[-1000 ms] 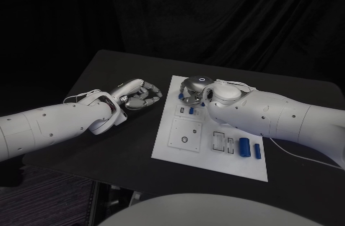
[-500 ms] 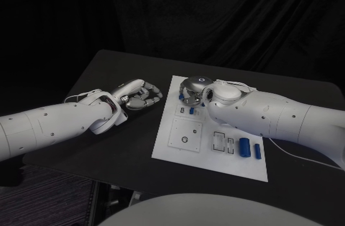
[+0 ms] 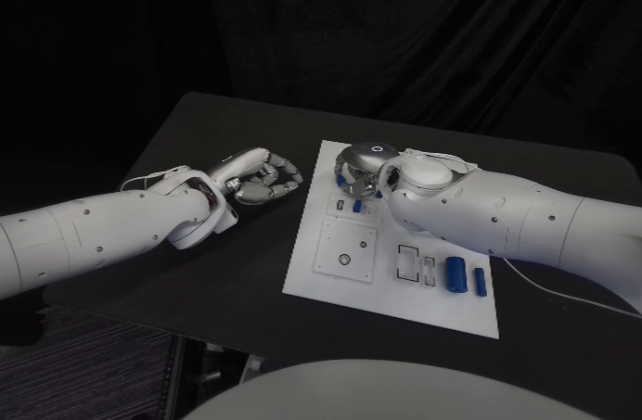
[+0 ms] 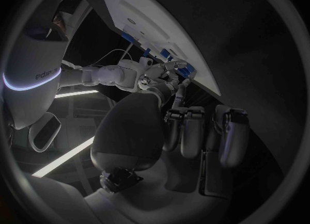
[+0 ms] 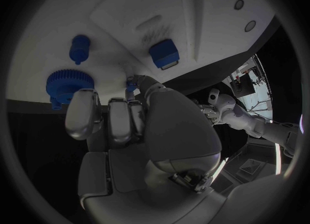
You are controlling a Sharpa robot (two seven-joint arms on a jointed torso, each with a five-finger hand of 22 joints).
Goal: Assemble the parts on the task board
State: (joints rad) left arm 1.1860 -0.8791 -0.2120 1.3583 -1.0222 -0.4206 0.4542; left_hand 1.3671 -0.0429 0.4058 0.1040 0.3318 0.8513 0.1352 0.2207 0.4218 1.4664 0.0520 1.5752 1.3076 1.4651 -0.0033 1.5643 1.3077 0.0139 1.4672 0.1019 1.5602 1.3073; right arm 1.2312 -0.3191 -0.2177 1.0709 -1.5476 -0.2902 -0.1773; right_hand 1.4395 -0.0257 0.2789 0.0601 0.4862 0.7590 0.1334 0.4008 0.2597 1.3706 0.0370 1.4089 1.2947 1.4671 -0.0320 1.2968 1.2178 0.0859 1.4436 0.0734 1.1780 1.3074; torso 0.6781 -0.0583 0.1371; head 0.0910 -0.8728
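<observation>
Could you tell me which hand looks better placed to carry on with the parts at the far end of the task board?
Probably the right hand: it is over the task board beside the blue gear. The left hand sits curled off the board.

Right hand crowds task board far end; near end open

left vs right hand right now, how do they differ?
The left hand hovers over the black table beside the task board, fingers curled in on nothing; the right hand is over the board's far end. The right hand's fingertips pinch a small blue part near the blue gear. Both are silver on white arms.
</observation>
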